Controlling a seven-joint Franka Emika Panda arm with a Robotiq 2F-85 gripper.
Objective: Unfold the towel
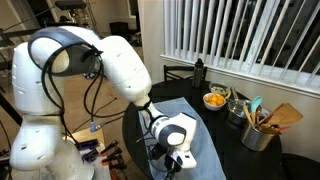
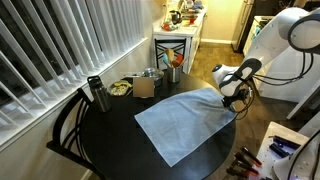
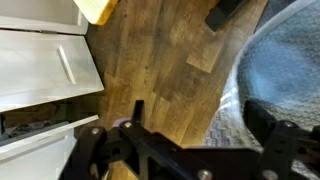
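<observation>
The towel (image 2: 185, 122), a thin, plain pale blue-grey rectangle, lies spread almost flat and askew on the round dark table (image 2: 100, 140), one corner reaching its edge.

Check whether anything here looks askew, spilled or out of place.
Only the towel: it lies skewed on the round table, and its edge by the gripper seems to hang over the rim. No spill shows.

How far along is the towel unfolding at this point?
Looks mostly done: the towel lies spread as one flat sheet on the table. In hand: the gripper sits at the towel's edge, jaws spread in the wrist view, apparently holding nothing. Left: at most backing the arm away.
</observation>
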